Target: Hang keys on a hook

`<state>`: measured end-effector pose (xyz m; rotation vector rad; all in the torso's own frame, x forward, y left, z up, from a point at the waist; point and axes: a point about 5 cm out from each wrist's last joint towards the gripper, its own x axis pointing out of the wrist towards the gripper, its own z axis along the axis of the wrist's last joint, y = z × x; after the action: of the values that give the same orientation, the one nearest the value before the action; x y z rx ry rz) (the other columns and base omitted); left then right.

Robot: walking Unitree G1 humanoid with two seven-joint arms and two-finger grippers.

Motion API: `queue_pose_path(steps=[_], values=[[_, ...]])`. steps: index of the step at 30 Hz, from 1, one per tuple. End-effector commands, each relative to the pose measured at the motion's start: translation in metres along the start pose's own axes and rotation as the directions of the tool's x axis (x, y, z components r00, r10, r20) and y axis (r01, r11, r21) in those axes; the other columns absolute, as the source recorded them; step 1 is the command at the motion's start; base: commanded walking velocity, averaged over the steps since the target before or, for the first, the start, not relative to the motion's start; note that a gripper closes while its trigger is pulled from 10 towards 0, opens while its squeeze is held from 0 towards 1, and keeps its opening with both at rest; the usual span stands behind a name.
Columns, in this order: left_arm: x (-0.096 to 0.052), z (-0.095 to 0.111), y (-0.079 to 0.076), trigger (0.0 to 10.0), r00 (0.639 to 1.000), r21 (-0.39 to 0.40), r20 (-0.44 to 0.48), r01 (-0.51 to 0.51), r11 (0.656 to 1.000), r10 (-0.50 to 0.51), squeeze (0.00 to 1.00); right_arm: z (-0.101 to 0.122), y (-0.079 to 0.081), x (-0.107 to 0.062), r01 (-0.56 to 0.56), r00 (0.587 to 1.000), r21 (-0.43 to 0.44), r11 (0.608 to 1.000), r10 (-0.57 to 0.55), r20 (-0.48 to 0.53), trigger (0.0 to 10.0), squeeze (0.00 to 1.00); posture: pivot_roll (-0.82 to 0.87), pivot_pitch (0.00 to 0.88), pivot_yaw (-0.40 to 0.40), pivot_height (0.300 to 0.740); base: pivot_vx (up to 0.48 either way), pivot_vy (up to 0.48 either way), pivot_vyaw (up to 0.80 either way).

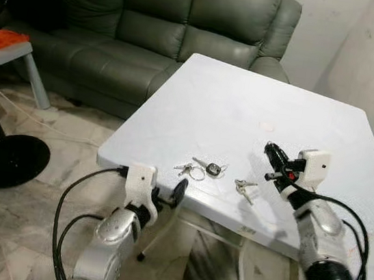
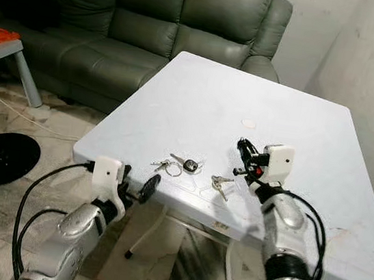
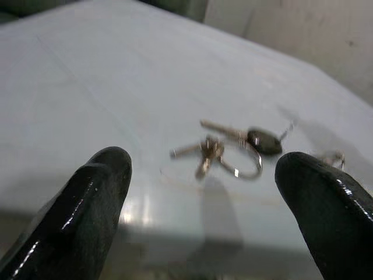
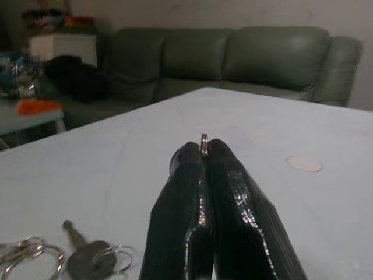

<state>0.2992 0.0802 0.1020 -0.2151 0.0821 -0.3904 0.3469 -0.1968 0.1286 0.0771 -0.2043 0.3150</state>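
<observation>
1. The two head views look forward and down from above the near edge of the square white plastic tabletop (image 1: 261, 101), with the grey-green leather sofa (image 1: 153, 32) at 12 o'clock beyond it. They share almost the whole scene, the right eye's picture shifted slightly.
2. The left wrist view sits low, just off the tabletop's near edge, facing across it, very close to the silver bunch of keys with a black-headed key (image 3: 233, 149).
3. The right wrist view looks along its closed jaws from just above the tabletop towards the sofa, with the same keys at 7 o'clock.
</observation>
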Motion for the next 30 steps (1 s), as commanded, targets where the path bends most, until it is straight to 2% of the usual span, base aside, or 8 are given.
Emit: queue_pose_path(steps=[1, 2, 6, 12, 15, 18, 27, 30], values=[[0.003, 0.001, 0.0, 10.0, 1.0, 0.006, 0.008, 0.006, 1.0, -0.006, 0.0, 0.005, -0.002, -0.002, 0.028, 0.999, -0.018, 0.999, -0.027, 0.036, 10.0, 0.02, 0.01, 0.024, -0.087, 0.74, 0.0, 0.0, 0.0], [0.005, 0.003, 0.003, 10.0, 1.0, 0.016, 0.018, -0.002, 1.0, 0.001, 0.0, 0.001, 0.005, -0.005, 0.038, 0.999, -0.019, 0.999, -0.037, 0.032, 10.0, 0.11, 0.01, 0.02, -0.085, 0.74, 0.0, 0.0, 0.0], [0.008, 0.005, 0.007, 10.0, 1.0, 0.024, 0.017, -0.007, 1.0, 0.006, 0.0, -0.006, 0.018, -0.009, -0.015, 1.0, -0.08, 0.997, 0.015, 0.001, 10.0, 0.03, 0.01, 0.016, -0.083, 0.74, 0.0, 0.0, 0.0], [0.013, 0.007, 0.009, 10.0, 1.0, 0.011, 0.024, -0.006, 1.0, 0.005, 0.0, -0.004, 0.025, -0.015, -0.183, 0.982, -0.368, 0.912, 0.154, -0.106, 10.0, 0.0, 0.0, 0.002, -0.087, 0.74, 0.0, 0.0, 0.0], [0.014, 0.007, 0.009, 10.0, 0.999, 0.018, 0.04, -0.003, 1.0, 0.002, 0.0, 0.008, 0.011, -0.013, -0.066, 0.997, -0.27, 0.961, 0.056, -0.045, 10.0, 0.0, -0.01, 0.0, -0.093, 0.74, 0.0, 0.0, 0.0], [0.015, 0.009, 0.007, 10.0, 0.998, 0.043, 0.06, 0.001, 0.999, -0.003, 0.0, 0.015, 0.007, -0.009, 0.04, 0.999, -0.011, 0.999, -0.04, 0.018, 10.0, 0.0, 0.0, 0.0, -0.098, 0.74, 0.0, 0.0, 0.0], [0.018, 0.011, 0.008, 10.0, 0.997, 0.028, 0.081, -0.002, 1.0, 0.0, 0.0, 0.011, 0.032, -0.01, 0.03, 0.999, 0.062, 0.998, -0.029, -0.022, 10.0, 0.0, 0.01, 0.0, -0.108, 0.74, 0.0, 0.0, 0.0], [0.017, 0.011, 0.009, 10.0, 0.996, 0.04, 0.088, -0.003, 0.999, -0.001, 0.0, 0.011, 0.038, -0.013, -0.037, 0.998, -0.078, 0.996, 0.034, -0.043, 10.0, 0.0, 0.01, 0.0, -0.108, 0.74, 0.0, 0.0, 0.0]])
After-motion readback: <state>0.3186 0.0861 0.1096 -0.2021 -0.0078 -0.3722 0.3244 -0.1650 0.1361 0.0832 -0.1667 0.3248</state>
